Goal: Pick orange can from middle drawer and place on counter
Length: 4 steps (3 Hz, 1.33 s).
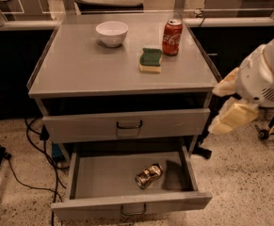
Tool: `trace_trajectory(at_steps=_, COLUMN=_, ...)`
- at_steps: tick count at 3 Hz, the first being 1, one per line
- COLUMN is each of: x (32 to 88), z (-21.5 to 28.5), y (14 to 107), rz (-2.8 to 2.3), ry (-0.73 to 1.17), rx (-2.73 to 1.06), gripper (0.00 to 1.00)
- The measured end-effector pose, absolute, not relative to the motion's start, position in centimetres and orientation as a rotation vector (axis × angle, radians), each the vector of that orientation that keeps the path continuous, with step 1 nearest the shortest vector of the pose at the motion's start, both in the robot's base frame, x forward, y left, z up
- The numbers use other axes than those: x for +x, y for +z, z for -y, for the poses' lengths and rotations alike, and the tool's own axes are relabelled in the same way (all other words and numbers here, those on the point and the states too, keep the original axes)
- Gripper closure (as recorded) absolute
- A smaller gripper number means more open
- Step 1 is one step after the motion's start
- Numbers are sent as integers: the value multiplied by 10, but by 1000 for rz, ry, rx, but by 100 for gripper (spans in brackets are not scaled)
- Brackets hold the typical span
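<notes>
The broad matte grey metal counter (pixel 80 69), the tabletop of the drawer cabinet, kept a wide bare stretch along its front and left, which looked like the likely place to set a can down. Below it the wide shallow grey metal middle drawer (pixel 103 178) stood pulled fully out, presumably so that its inside could be reached from above, while the plain grey closed drawer (pixel 169 122) over it stayed flush with the cabinet and overhung none of the opening. The robot's white arm with its pale yellowish gripper (pixel 229 102) hung just off the cabinet's right edge, level with the closed drawer and well apart from the open one; the jaws were apart. From there it would have needed to come inward and down. On the tabletop's far half sat a round white ceramic bowl (pixel 112 33), a green-topped yellow rectangular sponge (pixel 150 60) and, just beside the sponge, an upright red drink can (pixel 172 36) bearing white Coca-Cola script. The small shiny golden-orange and brown can (pixel 149 175) lay on its side on the open drawer's floor, right of centre and slanted, touching no wall; being round and tipped, it might have rolled under a glancing touch. Its label could not be read.
</notes>
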<state>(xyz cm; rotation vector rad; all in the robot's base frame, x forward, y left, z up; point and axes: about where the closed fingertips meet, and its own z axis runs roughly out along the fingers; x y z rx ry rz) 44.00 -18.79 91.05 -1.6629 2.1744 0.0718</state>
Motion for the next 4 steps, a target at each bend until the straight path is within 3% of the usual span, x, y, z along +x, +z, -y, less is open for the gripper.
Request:
trace_trajectory(at_steps=1, x=441, z=167, y=868, rz=-2135, ry=134, rx=-1618, gripper=61)
trace_trajectory(at_steps=2, x=445, z=139, y=812, rz=-2106, ry=205, rx=-1550, gripper=92)
trace_trajectory(at_steps=3, x=450, z=120, y=778, rz=-2083, ry=210, rx=-1500, gripper=100)
trace_trajectory(at_steps=4, x=450, z=120, y=778, rz=-2083, ry=210, rx=-1500, gripper=100)
